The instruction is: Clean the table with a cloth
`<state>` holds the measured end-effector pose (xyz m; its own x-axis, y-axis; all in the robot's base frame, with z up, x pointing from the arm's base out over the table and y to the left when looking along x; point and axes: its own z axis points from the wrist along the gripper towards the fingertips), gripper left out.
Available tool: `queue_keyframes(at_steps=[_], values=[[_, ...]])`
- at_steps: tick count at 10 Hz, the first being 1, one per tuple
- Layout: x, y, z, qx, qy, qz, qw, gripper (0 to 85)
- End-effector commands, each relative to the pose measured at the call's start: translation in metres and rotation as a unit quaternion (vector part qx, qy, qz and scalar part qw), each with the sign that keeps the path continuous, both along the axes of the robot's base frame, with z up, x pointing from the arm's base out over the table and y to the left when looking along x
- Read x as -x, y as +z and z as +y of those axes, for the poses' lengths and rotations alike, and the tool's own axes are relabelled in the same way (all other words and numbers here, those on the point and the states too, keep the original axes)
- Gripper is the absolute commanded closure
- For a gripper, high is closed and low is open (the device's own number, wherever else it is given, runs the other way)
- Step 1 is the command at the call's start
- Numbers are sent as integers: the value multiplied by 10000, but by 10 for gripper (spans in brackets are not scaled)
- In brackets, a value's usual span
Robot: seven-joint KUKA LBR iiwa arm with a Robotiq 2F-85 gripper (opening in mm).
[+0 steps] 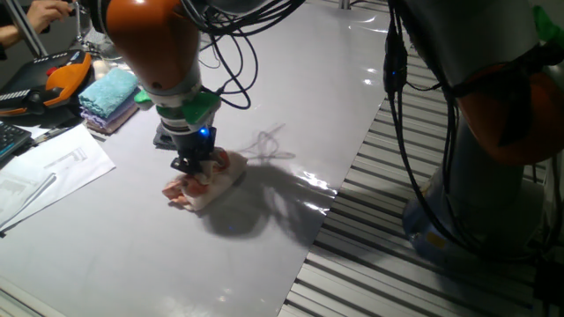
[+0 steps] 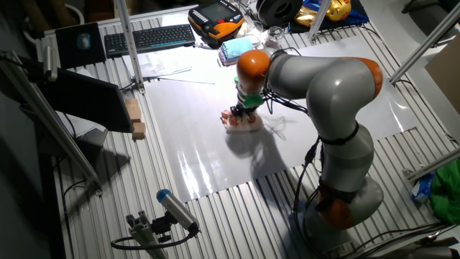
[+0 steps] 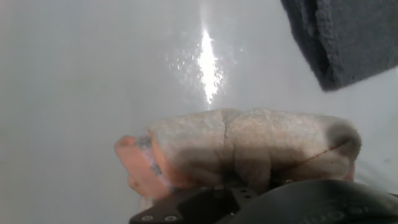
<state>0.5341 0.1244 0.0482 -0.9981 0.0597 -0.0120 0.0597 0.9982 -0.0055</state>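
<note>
Mid-table (image 1: 291,97), well off its edges, my gripper (image 1: 195,170) clamps the cloth (image 1: 201,186); pressing unevenly could bunch it.

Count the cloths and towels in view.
4: the pink cloth under the hand on the table; a dark grey cloth just beyond it; a teal towel near the table's edge; a purple towel under it. Others may be hidden.

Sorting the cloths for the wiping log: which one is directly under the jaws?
The pale pink-peach cloth, bunched on the table beneath the gripper. The teal-blue towel sits folded on a stack farther off; the dark grey cloth lies flat just beyond the gripper.
</note>
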Motion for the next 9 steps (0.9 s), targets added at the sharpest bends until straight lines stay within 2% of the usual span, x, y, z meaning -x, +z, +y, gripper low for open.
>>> queue_keyframes(at_steps=[1, 2, 3, 5, 7, 8, 9], values=[[40, -3, 17, -93, -43, 18, 9999, 850], [73, -7, 57, -193, -96, 58, 9998, 850], [78, -7, 92, -231, -157, 75, 9996, 850], [60, -26, 194, -241, -280, 31, 9993, 850], [-25, -9, 303, -189, -403, 8, 9990, 850], [-89, -7, 362, -176, -457, -23, 9988, 850], [-188, -7, 368, -161, -450, -31, 9989, 850]])
